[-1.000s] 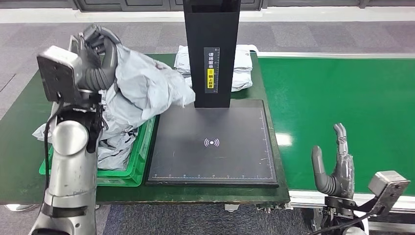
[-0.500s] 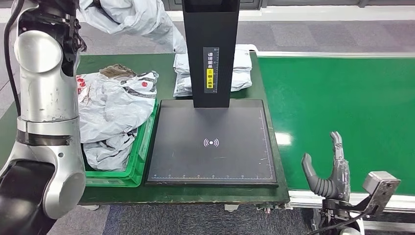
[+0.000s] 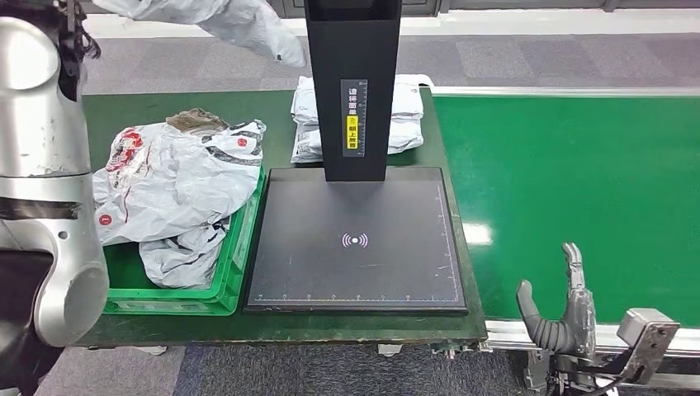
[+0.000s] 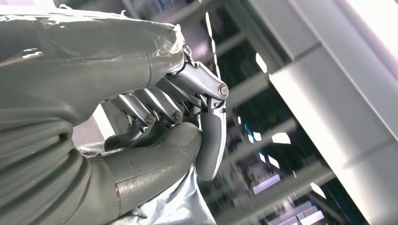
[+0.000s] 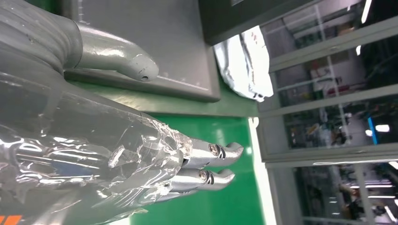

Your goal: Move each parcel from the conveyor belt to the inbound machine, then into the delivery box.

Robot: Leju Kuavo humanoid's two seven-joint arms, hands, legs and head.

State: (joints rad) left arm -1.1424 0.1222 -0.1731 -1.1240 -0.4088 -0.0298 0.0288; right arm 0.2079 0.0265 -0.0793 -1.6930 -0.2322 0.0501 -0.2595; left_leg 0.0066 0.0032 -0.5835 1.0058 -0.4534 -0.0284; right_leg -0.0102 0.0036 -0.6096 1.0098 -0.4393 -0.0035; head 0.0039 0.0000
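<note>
So the left robot hand has its fingers curled tight around a grey parcel, holding it way up high above the green worktop. Right robot hand hangs low by the conveyor belt, fingers spread, holding nothing. More parcels sit in the green delivery box, beside the inbound machine.

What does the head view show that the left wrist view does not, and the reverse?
Head view alone: the green crate holding grey parcels, the black scanner pad with its upright post, the green belt, two parcels behind the post, and the right hand, empty with fingers apart. Left wrist view alone: the left hand with fingers curled on plastic. Both: the lifted grey parcel it holds.
</note>
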